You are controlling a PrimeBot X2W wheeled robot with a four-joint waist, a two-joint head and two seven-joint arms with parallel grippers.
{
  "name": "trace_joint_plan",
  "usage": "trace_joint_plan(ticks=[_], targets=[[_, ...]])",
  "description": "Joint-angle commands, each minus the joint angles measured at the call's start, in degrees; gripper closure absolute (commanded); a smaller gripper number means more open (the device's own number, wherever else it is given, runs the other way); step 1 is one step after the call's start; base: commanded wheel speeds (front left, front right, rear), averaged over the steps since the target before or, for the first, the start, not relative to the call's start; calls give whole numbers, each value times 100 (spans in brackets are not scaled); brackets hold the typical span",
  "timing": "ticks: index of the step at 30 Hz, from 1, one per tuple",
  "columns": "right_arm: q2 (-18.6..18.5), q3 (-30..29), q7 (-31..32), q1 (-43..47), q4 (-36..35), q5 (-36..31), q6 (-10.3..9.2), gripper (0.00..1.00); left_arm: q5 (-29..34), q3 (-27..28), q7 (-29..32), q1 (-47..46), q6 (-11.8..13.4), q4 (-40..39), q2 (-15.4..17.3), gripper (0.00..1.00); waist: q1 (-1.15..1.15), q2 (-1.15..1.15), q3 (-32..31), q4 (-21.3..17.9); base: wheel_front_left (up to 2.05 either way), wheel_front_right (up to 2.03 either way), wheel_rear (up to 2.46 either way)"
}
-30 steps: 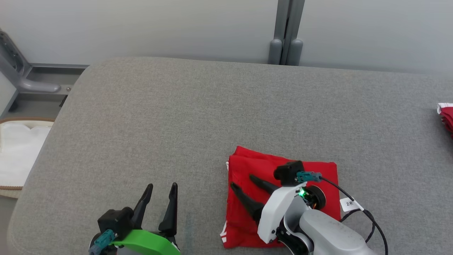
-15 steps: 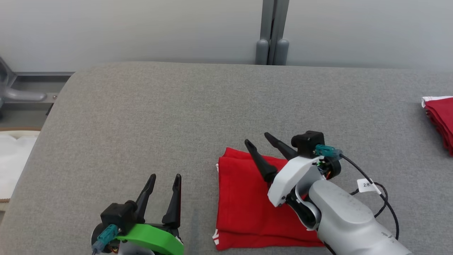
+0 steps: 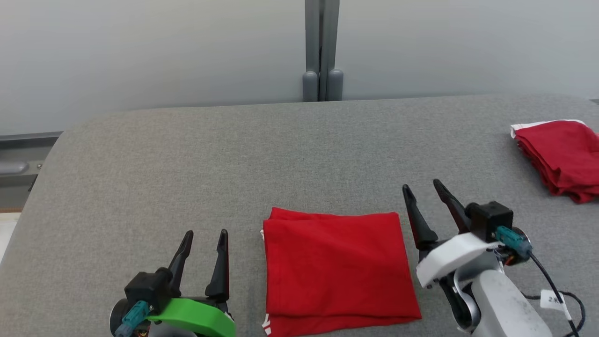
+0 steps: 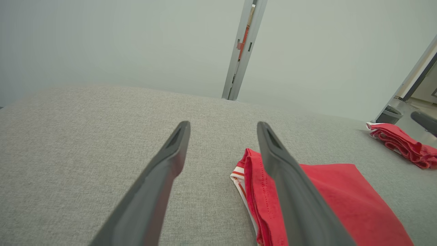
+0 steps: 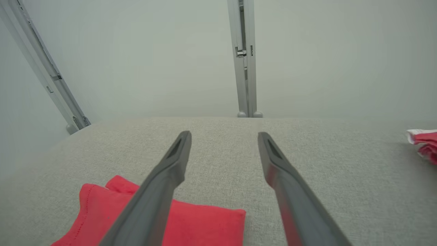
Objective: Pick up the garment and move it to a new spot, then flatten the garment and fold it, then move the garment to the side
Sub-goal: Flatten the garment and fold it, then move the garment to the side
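OPERATOR: What's the picture right now?

SPOTTER: Your folded red garment lies flat on the grey fabric-topped desk, close to your side and between your two claws. The left claw hovers just left of it, jaws wide and holding nothing. The right claw sits just beside its right edge, equally wide and empty.

OPERATOR: So only the move to the side looks undone. What could spoil it?

SPOTTER: The fold itself, by my reading. If you pinch only the top layer, the lower ones will likely sag and open as you lift. If you drag it across that rough cloth, the layers may shear apart. The white-striped hem peeking out at the left edge looks like the loose side, and a grab there could peel it open. Mind the red stack at the far right too: set yours down too near and the two may overlap.
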Motion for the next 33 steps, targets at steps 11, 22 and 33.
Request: trace_joint_plan(ticks=[11,22,33], targets=[[-18,-683,-23,1322,-885,-377,-6,0,260,579,-16,499,-93,12,-154,0,0,0,-108,-282,0,0,0],[-18,-938,-24,1576,-1058,-438,-6,0,397,833,-16,741,-181,-26,-239,0,0,0,-115,-245,0,0,0],[-18,-916,-24,1564,-986,-496,-6,0,466,851,-16,725,-249,23,-272,0,0,0,-120,-235,0,0,0]])
